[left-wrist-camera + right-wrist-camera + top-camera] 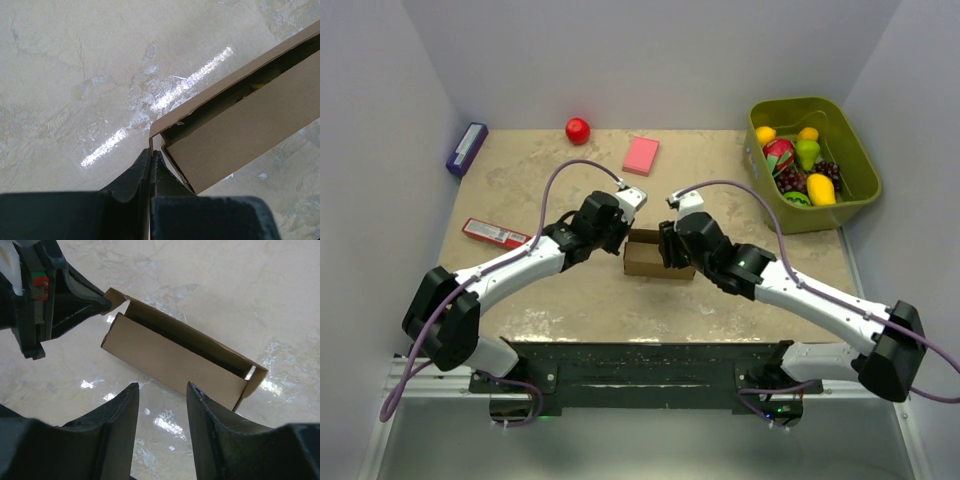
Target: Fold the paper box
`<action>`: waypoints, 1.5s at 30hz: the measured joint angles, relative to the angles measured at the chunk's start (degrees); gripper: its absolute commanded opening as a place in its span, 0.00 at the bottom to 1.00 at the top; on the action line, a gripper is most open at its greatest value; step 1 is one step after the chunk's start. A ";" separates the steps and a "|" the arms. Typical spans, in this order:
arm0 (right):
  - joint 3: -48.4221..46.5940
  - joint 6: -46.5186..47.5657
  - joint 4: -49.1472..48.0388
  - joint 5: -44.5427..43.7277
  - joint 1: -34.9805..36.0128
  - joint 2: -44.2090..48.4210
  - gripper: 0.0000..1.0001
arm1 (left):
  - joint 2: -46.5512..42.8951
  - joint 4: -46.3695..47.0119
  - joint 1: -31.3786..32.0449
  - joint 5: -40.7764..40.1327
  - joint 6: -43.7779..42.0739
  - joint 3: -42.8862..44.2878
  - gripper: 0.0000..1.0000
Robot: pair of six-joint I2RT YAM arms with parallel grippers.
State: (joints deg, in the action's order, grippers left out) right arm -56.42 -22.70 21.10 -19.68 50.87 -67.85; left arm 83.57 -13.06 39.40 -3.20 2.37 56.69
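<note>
The paper box [642, 258] is a small open-topped brown cardboard box lying mid-table between both arms. In the left wrist view the box [240, 125] reaches up to the right, and my left gripper [151, 152] is shut on its thin end flap at the near corner. My left gripper [623, 236] is at the box's left end. My right gripper [161, 389] is open and empty, just short of the box's long side wall [170, 360], not touching it. My right gripper [669, 247] is at the middle of the box's long side. The left gripper's fingers [95, 304] pinch the flap [116, 296].
A green bin [820, 218] with toy fruit stands at the back right. A pink flat block [641, 155] and a red ball [578, 130] lie at the back. A purple box [467, 148] and a red packet [495, 233] lie on the left.
</note>
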 measured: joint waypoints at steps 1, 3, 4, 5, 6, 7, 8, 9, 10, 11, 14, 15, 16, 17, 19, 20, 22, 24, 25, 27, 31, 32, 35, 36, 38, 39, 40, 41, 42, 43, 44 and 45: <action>0.31 0.22 -0.83 0.17 0.31 -1.27 0.43 | 0.00 0.00 0.00 0.00 -0.02 0.00 0.00; 0.90 0.35 -1.92 0.11 0.57 -3.67 0.41 | 0.00 0.00 0.00 0.00 -0.02 0.00 0.00; 1.05 0.33 -2.29 -0.13 0.57 -4.68 0.41 | 0.00 0.00 0.00 0.00 -0.02 0.00 0.00; 1.09 0.26 -2.54 -0.39 0.57 -5.79 0.40 | 0.00 0.00 0.00 0.00 -0.02 0.00 0.00; 1.16 0.22 -2.78 -0.59 0.55 -6.82 0.40 | 0.00 0.00 0.00 0.00 -0.02 0.00 0.00; 1.16 0.22 -2.99 -0.79 0.55 -7.76 0.39 | 0.00 0.00 0.00 0.00 -0.02 0.02 0.00; 1.16 0.17 -3.26 -0.87 0.55 -8.66 0.38 | 0.02 0.00 0.00 0.00 -0.02 0.02 0.00; 1.18 0.17 -3.52 -0.96 0.55 -9.31 0.38 | 0.02 0.00 0.00 -0.02 -0.02 0.02 0.00; 1.18 0.15 -3.91 -1.14 0.55 -10.10 0.36 | 0.09 -0.04 0.00 -0.02 -0.02 0.09 0.00; 1.18 0.04 -4.42 -1.42 0.55 -11.02 0.35 | 0.13 -0.04 0.00 -0.02 -0.02 0.11 0.00; 1.40 -0.33 -5.51 -2.01 0.55 -13.16 0.33 | 0.17 -0.02 0.00 -0.02 -0.04 0.11 0.00; 1.60 -0.44 -5.70 -2.27 0.55 -13.79 0.33 | 0.17 -0.02 0.00 -0.02 -0.04 0.11 0.00; 1.81 -0.59 -5.77 -2.47 0.55 -14.40 0.32 | 0.20 -0.04 0.00 -0.02 -0.04 0.11 0.00; 2.08 -0.70 -5.88 -2.84 0.55 -14.95 0.32 | 0.20 -0.04 0.00 -0.02 -0.04 0.11 0.00; 2.34 -0.92 -6.62 -3.65 0.57 -15.74 0.31 | 0.24 -0.02 0.00 -0.02 -0.02 0.11 0.00; 2.34 -0.98 -6.97 -3.89 0.57 -15.78 0.31 | 0.24 -0.02 0.00 -0.02 0.02 0.13 0.00; 2.34 -1.44 -7.26 -4.46 0.57 -16.11 0.31 | 0.28 -0.35 0.00 0.00 0.28 0.35 0.00; 2.34 -1.90 -7.85 -4.96 0.59 -16.50 0.30 | 0.33 -1.07 0.00 0.02 1.22 0.76 0.00; 2.34 -2.05 -8.17 -5.11 0.59 -16.70 0.29 | 0.33 -1.46 0.00 0.04 1.64 0.98 0.00; 2.34 -2.47 -8.74 -5.38 0.59 -17.09 0.29 | 0.33 -2.10 0.00 0.20 2.84 1.29 0.00; 2.34 -3.32 -9.22 -6.08 0.61 -17.51 0.29 | 0.33 -3.15 0.00 0.50 5.57 1.81 0.00; 2.34 -3.43 -9.33 -6.23 0.61 -17.64 0.29 | 0.33 -3.19 0.00 0.55 6.16 1.84 0.00; 2.34 -3.82 -9.64 -6.40 0.61 -17.99 0.28 | 0.33 -3.13 -0.11 0.90 8.55 1.81 0.00; 2.34 -3.89 -9.68 -6.43 0.61 -18.01 0.28 | 0.33 -3.02 -0.17 0.98 9.33 1.81 0.00; 2.34 -3.93 -9.81 -6.58 0.59 -18.03 0.28 | 0.33 -2.56 -0.28 1.44 10.82 1.66 0.00; 2.36 -4.04 -9.79 -6.62 0.55 -18.08 0.28 | 0.33 -2.08 -0.28 1.73 11.74 1.40 0.00; 2.36 -4.11 -9.79 -6.73 0.50 -18.10 0.28 | 0.33 -1.33 -0.28 1.95 12.31 0.96 0.00; 2.38 -4.15 -9.79 -6.75 0.50 -18.10 0.28 | 0.31 -0.66 -0.28 2.01 13.07 0.52 0.00; 2.38 -4.20 -9.79 -6.80 0.50 -18.12 0.28 | 0.31 0.24 -0.35 2.10 13.62 0.04 0.00; 2.40 -4.26 -9.79 -6.80 0.50 -18.12 0.27 | 0.24 1.05 -0.37 2.16 14.16 -0.44 0.00; 2.40 -4.28 -9.79 -6.82 0.50 -18.12 0.27 | 0.17 1.81 -0.39 2.16 14.69 -0.98 0.00; 2.43 -4.28 -9.79 -6.84 0.50 -18.12 0.27 | 0.07 2.43 -0.39 2.25 15.10 -1.42 0.00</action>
State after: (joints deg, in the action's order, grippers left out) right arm -54.00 -26.98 11.31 -26.52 51.37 -85.97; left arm 83.64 -10.63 39.00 -0.95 17.47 55.27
